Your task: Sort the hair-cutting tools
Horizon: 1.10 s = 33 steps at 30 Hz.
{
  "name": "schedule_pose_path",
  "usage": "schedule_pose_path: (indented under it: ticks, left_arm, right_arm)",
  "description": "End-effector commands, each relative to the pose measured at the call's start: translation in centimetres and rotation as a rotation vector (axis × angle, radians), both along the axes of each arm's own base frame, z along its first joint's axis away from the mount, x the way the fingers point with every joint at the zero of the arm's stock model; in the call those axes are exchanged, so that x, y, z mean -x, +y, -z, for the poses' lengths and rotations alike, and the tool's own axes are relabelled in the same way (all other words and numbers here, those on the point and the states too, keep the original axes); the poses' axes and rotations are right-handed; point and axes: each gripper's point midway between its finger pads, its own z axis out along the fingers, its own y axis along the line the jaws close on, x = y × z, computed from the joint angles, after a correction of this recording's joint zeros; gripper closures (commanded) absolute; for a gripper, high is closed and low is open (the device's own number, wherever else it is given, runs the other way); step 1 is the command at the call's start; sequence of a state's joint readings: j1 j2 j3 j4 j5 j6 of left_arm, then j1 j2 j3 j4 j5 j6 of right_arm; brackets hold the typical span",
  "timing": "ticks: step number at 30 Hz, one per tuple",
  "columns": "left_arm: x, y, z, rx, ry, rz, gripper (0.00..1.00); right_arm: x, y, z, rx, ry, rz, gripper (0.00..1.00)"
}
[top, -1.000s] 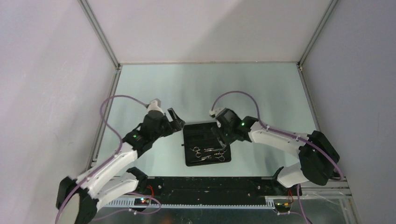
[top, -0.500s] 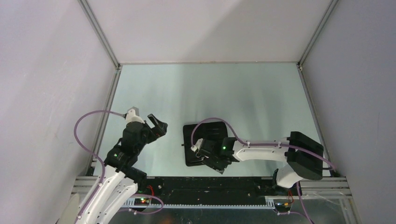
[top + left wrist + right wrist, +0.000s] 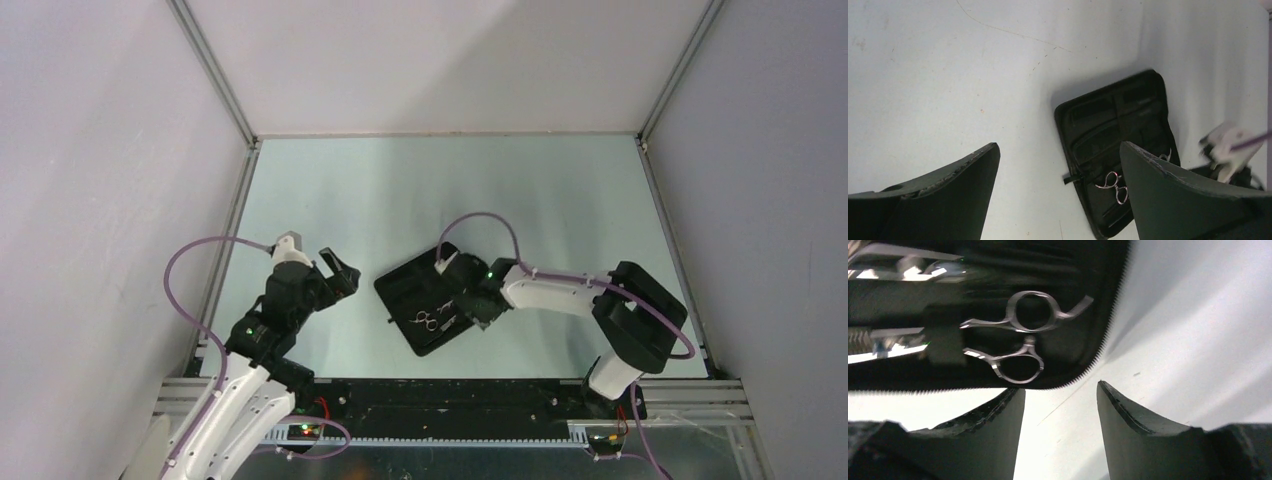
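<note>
The silver scissors [image 3: 1023,340] are seen lying inside the open black zip case [image 3: 415,285], which is set askew on the table [image 3: 560,200] between the arms. The right gripper [image 3: 1060,395] is held low at the case's edge, jaws apart and empty, presumably so that the ring handles can be reached. The left gripper [image 3: 1059,146] is held well aside, spread wide and empty, probably to leave room.

We show one pair of silver scissors [image 3: 1020,337], its ring handles side by side, lying flat inside the open black case [image 3: 405,285] near the zip edge. A second, blurred silver pair [image 3: 903,262] lies alongside.
</note>
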State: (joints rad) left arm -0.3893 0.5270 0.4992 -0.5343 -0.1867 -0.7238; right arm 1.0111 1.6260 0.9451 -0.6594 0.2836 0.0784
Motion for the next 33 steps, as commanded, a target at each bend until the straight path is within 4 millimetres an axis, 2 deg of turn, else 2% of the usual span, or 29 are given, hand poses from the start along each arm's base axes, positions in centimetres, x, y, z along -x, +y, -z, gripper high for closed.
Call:
schedule_pose_path:
  ticks: [1, 2, 3, 5, 7, 9, 10, 11, 12, 13, 14, 15, 16, 17, 18, 19, 24, 25, 26, 33]
  left_arm:
    - [-0.5, -0.2, -0.9, -0.004, -0.033, 0.019, 0.04]
    - [-0.5, -0.2, -0.9, -0.005, -0.032, 0.02, 0.04]
    - [-0.5, -0.2, -0.9, -0.005, -0.032, 0.019, 0.04]
    - [-0.7, -0.3, -0.8, -0.002, -0.029, 0.022, 0.04]
    - [-1.0, -0.5, -0.7, 0.004, -0.026, 0.028, 0.04]
    - [-1.6, -0.9, -0.6, 0.013, -0.023, 0.032, 0.04]
    - [-2.1, -1.2, -0.5, 0.021, -0.02, 0.037, 0.04]
    - [-2.4, -1.4, -0.4, 0.027, -0.017, 0.04, 0.04]
    - [-3.1, -1.7, -0.2, 0.042, -0.009, 0.046, 0.04]
    - [-3.5, -1.8, -0.3, 0.051, -0.008, 0.047, 0.04]
    - [-4.2, -2.1, 0.1, 0.063, 0.008, 0.053, 0.04]
    - [-4.7, -2.3, 0.1, 0.071, 0.012, 0.056, 0.04]
    - [-5.4, -2.7, 0.4, 0.086, 0.028, 0.071, 0.04]
    - [-5.8, -3.0, 0.4, 0.093, 0.032, 0.081, 0.04]
    - [-6.4, -3.2, 1.0, 0.1, 0.058, 0.091, 0.04]
    - [-7.0, -3.5, 1.4, 0.093, 0.074, 0.102, 0.05]
    - [-9.1, -5.1, 2.3, 0.082, 0.121, 0.198, 0.06]
    - [-9.2, -5.5, 3.1, 0.084, 0.149, 0.22, 0.06]
    - [-9.7, -5.8, 2.9, 0.078, 0.146, 0.239, 0.06]
    - [-10.2, -7.7, 6.4, 0.104, 0.276, 0.338, 0.07]
  right_arm:
    - [-7.8, 0.7, -2.4, -0.144, -0.17, 0.192, 0.42]
    - [-9.1, -0.1, -2.5, -0.15, -0.18, 0.228, 0.42]
    - [-10.1, 0.1, -3.0, -0.182, -0.19, 0.245, 0.42]
    - [-12.3, -0.9, -3.5, -0.234, -0.191, 0.311, 0.42]
    - [-13.2, -0.8, -4.5, -0.326, -0.172, 0.362, 0.42]
    - [-13.2, -0.3, -5.4, -0.451, -0.118, 0.422, 0.42]
    - [-12.4, 0.5, -5.5, -0.514, -0.061, 0.422, 0.42]
    - [-12.6, 0.9, -6.4, -0.591, -0.045, 0.469, 0.42]
    - [-11.5, 1.6, -6.2, -0.647, 0.02, 0.468, 0.41]
    - [-11.7, 2.1, -7.1, -0.718, 0.03, 0.509, 0.41]
    - [-10.6, 2.5, -6.7, -0.754, 0.087, 0.515, 0.41]
    - [-10.7, 3.1, -7.6, -0.821, 0.093, 0.547, 0.41]
    - [-9.4, 3.4, -6.9, -0.847, 0.148, 0.557, 0.41]
    - [-9.6, 4.1, -7.8, -0.921, 0.151, 0.585, 0.41]
    - [-9.0, 4.4, -7.3, -0.966, 0.171, 0.589, 0.41]
    - [-8.6, 4.7, -7.8, -1.02, 0.189, 0.64, 0.41]
    - [-7.0, 4.4, -6.7, -1.223, 0.225, 0.822, 0.44]
    - [-6.4, 3.8, -5.5, -1.217, 0.224, 0.854, 0.45]
    - [-6.6, 3.9, -6.2, -1.261, 0.214, 0.863, 0.45]
    - [-5.8, 3.5, -4.3, -1.255, 0.24, 0.952, 0.49]
